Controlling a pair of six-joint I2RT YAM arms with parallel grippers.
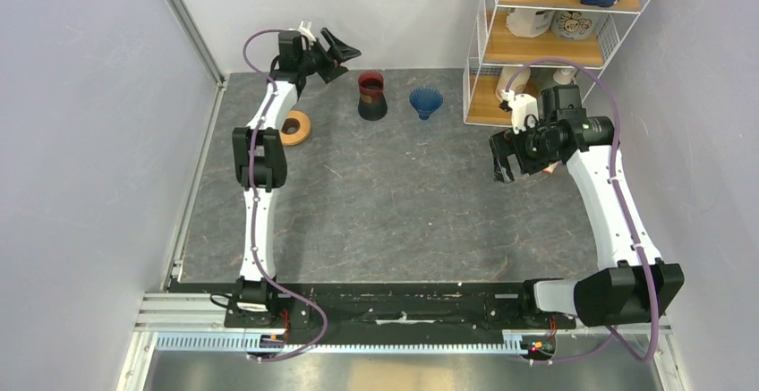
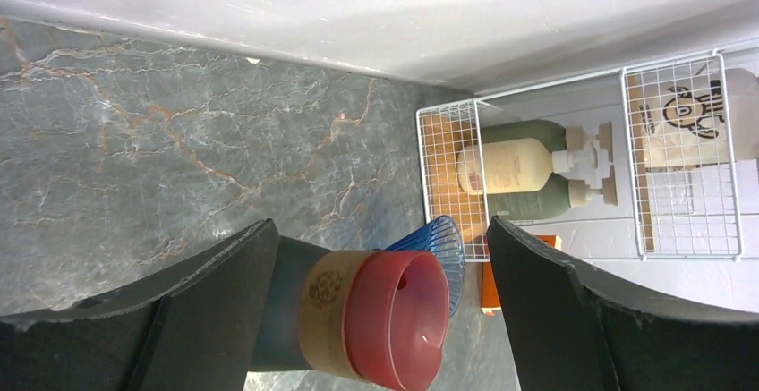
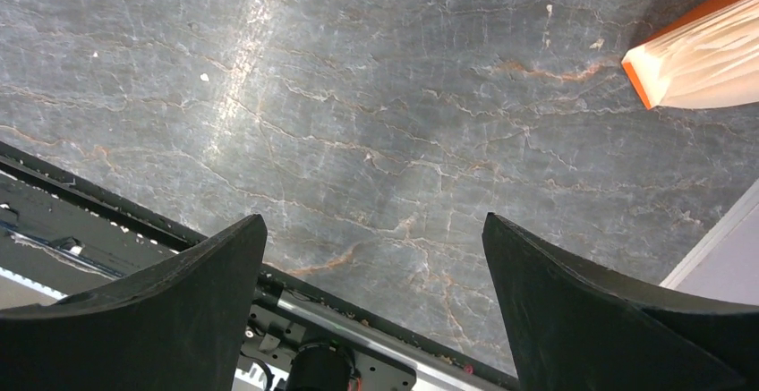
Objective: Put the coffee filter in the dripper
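The dark-blue ribbed dripper (image 1: 426, 102) stands at the back of the table, right of a dark red-and-black vessel (image 1: 371, 96). My left gripper (image 1: 343, 60) is open and empty, raised just left of the vessel. In the left wrist view the vessel (image 2: 394, 319) sits between the jaws with the dripper (image 2: 450, 250) behind it. My right gripper (image 1: 504, 164) is open and empty over the right side of the table. White pleated paper in an orange-edged holder (image 3: 694, 60) lies by the shelf foot. This is the stack of coffee filters.
A flat orange ring (image 1: 294, 127) lies at the left beside my left arm. A white wire shelf (image 1: 555, 42) with bottles and bags stands at the back right. Walls close in on the left, back and right. The arms' base rail (image 3: 358, 319) shows in the right wrist view.
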